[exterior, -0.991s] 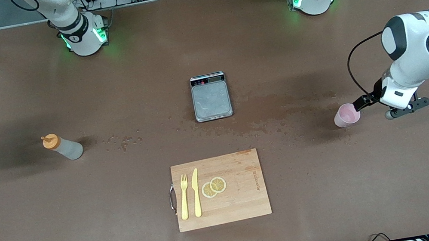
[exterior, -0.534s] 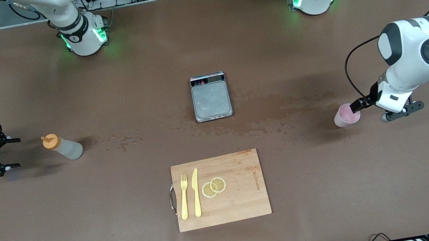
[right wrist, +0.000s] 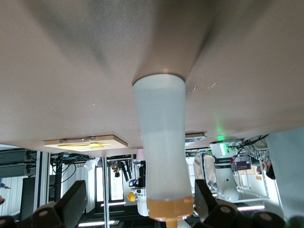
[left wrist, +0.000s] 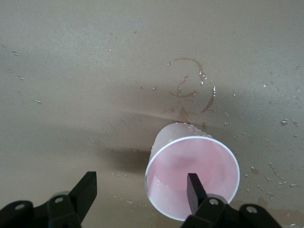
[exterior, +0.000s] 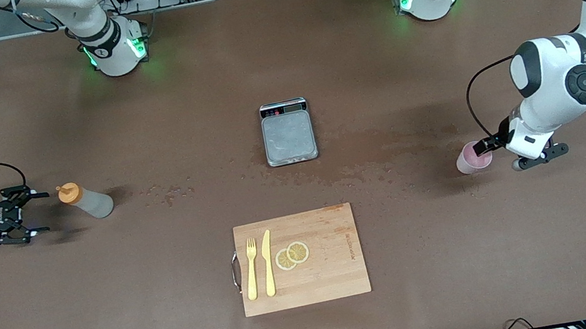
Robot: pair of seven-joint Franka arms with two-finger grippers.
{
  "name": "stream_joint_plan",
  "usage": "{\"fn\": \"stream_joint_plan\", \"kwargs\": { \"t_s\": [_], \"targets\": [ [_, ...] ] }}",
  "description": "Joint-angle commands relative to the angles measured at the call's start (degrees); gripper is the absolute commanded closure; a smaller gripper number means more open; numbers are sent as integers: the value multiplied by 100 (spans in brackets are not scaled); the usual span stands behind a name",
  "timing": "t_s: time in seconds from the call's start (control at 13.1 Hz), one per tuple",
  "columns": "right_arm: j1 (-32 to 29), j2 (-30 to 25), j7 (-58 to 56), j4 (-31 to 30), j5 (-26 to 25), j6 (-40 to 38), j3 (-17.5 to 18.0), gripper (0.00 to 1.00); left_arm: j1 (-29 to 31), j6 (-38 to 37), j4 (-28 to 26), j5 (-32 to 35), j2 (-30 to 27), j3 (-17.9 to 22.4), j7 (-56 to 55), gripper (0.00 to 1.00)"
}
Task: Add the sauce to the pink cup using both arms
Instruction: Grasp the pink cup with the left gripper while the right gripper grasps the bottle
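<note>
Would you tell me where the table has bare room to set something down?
Bare brown stretches lie between the squeeze bottle and the scale, and between the scale and the pink cup. Crowded: the cutting board, and beside both grippers.

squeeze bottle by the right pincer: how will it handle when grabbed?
The squeeze bottle is tall for its base, so a sideways nudge probably tips it. Its translucent wall looks soft and may give under a firm squeeze, pushing sauce toward the orange cap. The right pincer stands open beside it, not touching.

White arms (exterior: 556, 67), black bands, seemingly green-lit bases (exterior: 116, 51)
</note>
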Motion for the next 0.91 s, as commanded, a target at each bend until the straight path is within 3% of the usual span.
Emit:
{"fn": "stream_joint_plan", "kwargs": {
  "t_s": [0.0, 0.15, 0.3, 0.53, 0.61, 0.84],
  "targets": [
    [46, 230, -28, 145, 156, -71, -9, 0, 35, 94, -5, 67, 21, -20, 22, 24],
    [90, 301, -19, 145, 173, -80, 9, 0, 26, 94, 4, 58, 64, -20, -4, 41],
    [178, 336, -28, 128, 165, -80, 88, 0, 26, 94, 13, 58, 117, -20, -5, 67],
    [222, 407, -28, 128, 173, -62, 211, 0, 17, 129, 13, 67, 91, -20, -5, 96],
    [248, 468, -45, 136, 173, -62, 237, 0, 17, 129, 22, 67, 100, -20, -5, 100],
    [336, 503, -308, 136, 165, -54, 237, 0, -9, 120, 74, 67, 74, -20, -22, 100]
  ]
}}
